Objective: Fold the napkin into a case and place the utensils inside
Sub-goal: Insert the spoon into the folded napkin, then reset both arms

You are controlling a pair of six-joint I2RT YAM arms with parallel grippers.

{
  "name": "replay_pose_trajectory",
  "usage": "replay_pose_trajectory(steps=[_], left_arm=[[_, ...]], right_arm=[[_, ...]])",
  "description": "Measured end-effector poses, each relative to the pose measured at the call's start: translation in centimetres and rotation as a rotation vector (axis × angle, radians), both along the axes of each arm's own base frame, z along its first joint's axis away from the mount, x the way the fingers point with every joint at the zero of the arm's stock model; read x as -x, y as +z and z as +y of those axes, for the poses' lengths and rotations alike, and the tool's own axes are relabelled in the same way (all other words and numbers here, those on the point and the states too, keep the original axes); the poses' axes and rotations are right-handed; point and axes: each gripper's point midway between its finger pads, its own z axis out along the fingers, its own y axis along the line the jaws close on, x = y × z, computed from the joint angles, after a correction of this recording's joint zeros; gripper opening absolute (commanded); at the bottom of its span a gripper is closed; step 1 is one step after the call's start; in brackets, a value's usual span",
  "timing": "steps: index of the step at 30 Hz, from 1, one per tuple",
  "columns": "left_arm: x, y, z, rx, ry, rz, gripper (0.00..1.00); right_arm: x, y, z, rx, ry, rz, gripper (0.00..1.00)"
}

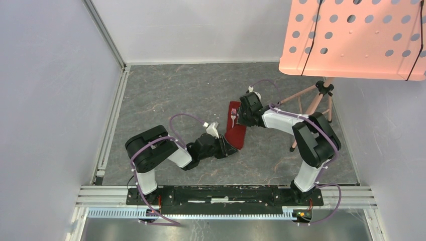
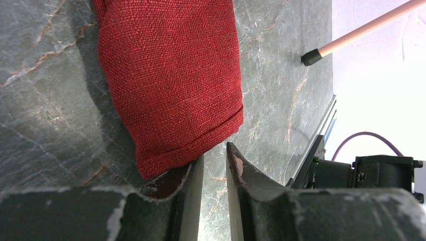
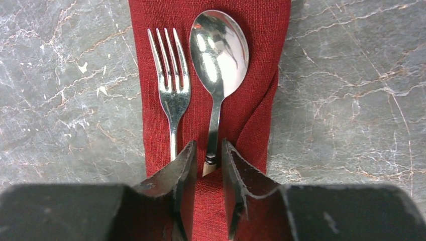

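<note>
The dark red napkin (image 1: 235, 129) lies folded as a narrow case in the middle of the grey table. In the right wrist view the fork (image 3: 173, 93) and spoon (image 3: 219, 52) lie side by side on the case (image 3: 251, 115), heads out, handles running under its fold. My right gripper (image 3: 208, 143) hovers over the case with its jaws a little apart on either side of the spoon's handle; it also shows in the top view (image 1: 241, 119). My left gripper (image 2: 214, 153) is narrowly open and empty at the case's near end (image 2: 171, 90), its left finger (image 2: 188, 175) against the cloth's corner.
A pink perforated stand board (image 1: 351, 37) hangs over the far right, and its thin pink tripod legs (image 1: 307, 98) stand behind and under my right arm. One rubber foot (image 2: 311, 56) shows in the left wrist view. A metal rail (image 1: 226, 193) runs along the near edge.
</note>
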Motion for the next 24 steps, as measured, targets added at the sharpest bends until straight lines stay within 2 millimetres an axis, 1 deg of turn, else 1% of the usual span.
replay_pose_trajectory(steps=[6, 11, 13, 15, 17, 19, 21, 22, 23, 24], left_arm=[[0.0, 0.0, 0.0, 0.0, 0.0, 0.0, 0.33], [0.0, 0.2, -0.1, 0.005, -0.002, -0.003, 0.43], [0.0, 0.4, 0.0, 0.008, -0.002, -0.005, 0.49], [0.2, 0.7, 0.2, 0.012, -0.001, -0.009, 0.53], [0.6, 0.9, 0.7, 0.012, -0.001, -0.009, 0.55], [1.3, 1.1, 1.8, 0.004, -0.002, -0.002, 0.58], [2.2, 1.4, 2.9, -0.002, -0.006, 0.003, 0.6], [2.8, 1.7, 3.6, -0.002, -0.007, 0.005, 0.61], [3.3, 2.3, 4.3, 0.003, -0.008, 0.001, 0.62], [3.8, 3.1, 4.9, 0.011, -0.009, -0.004, 0.64]], right_arm=[[-0.1, 0.3, -0.1, 0.009, 0.011, -0.012, 0.35], [-0.5, 1.6, -0.6, 0.038, 0.02, -0.05, 0.42], [-1.2, 2.9, -0.8, 0.061, 0.03, -0.084, 0.43], [-2.1, 4.9, -0.8, 0.084, 0.058, -0.134, 0.45], [-3.0, 7.4, -0.6, 0.101, 0.096, -0.203, 0.48], [-3.2, 10.1, -0.9, 0.119, 0.141, -0.276, 0.51], [-2.4, 13.0, -1.4, 0.131, 0.191, -0.35, 0.53], [-1.7, 14.4, -1.6, 0.124, 0.221, -0.396, 0.55], [-0.5, 15.7, -2.1, 0.118, 0.249, -0.438, 0.58], [1.3, 16.9, -2.7, 0.108, 0.284, -0.481, 0.63]])
